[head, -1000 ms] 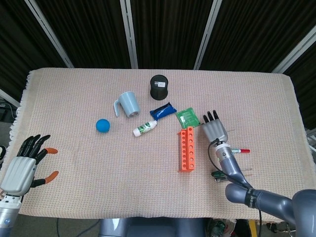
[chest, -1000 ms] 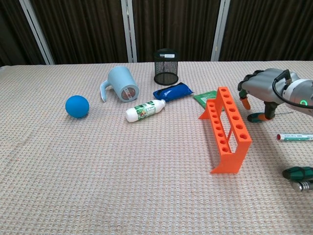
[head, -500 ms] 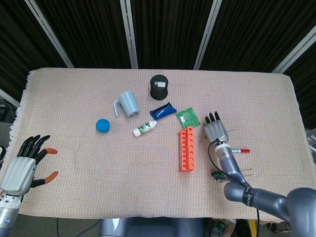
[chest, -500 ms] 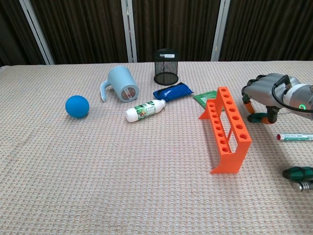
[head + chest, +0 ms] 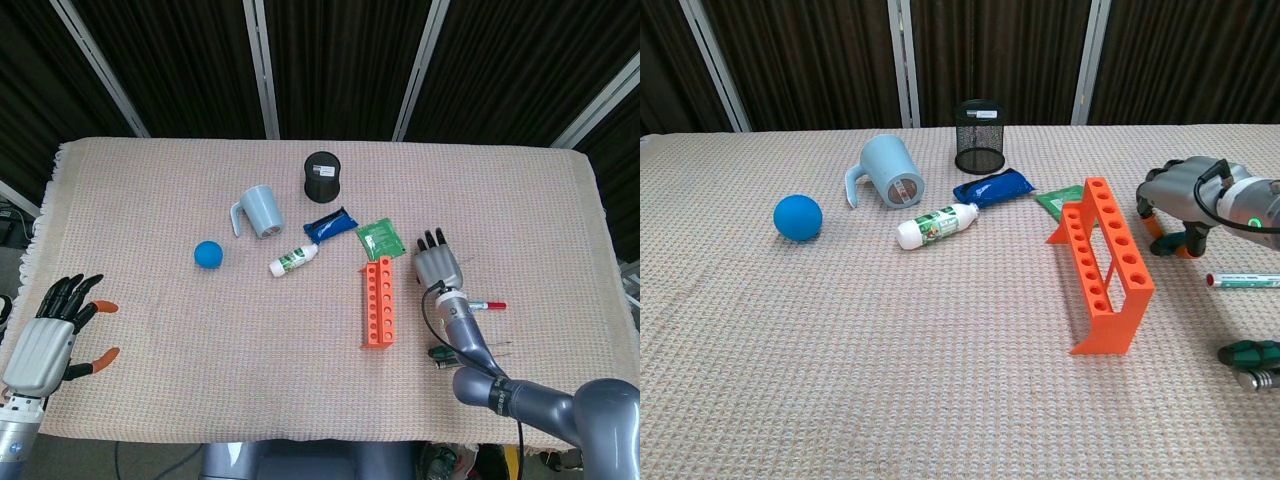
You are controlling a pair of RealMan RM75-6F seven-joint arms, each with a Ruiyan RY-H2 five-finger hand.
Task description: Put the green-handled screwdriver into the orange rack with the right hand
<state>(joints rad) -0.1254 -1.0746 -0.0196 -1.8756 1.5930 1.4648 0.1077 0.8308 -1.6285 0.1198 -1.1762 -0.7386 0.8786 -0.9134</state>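
Note:
A green-handled screwdriver (image 5: 440, 354) (image 5: 1250, 355) lies on the cloth near the front edge, to the right of the orange rack (image 5: 379, 300) (image 5: 1102, 262). The rack stands upright with its row of holes empty. My right hand (image 5: 437, 262) (image 5: 1178, 198) hovers low beside the rack's far right end, palm down, its fingertips at the cloth, and its fingers are closing around another dark green handle. The first screwdriver lies well nearer to me than this hand does. My left hand (image 5: 45, 335) hovers over the table's left front corner, fingers spread and empty.
A marker pen with a red cap (image 5: 487, 305) (image 5: 1245, 281) lies between the right hand and the nearer screwdriver. Behind the rack are a green packet (image 5: 380, 237), a blue pouch (image 5: 330, 224), a white bottle (image 5: 294, 260), a blue mug (image 5: 258, 211), a black mesh cup (image 5: 322, 176) and a blue ball (image 5: 208, 253).
My right hand has sunk toward the cloth and drawn slightly nearer, staying beside the rack's far end. The left hand and all objects are unmoved.

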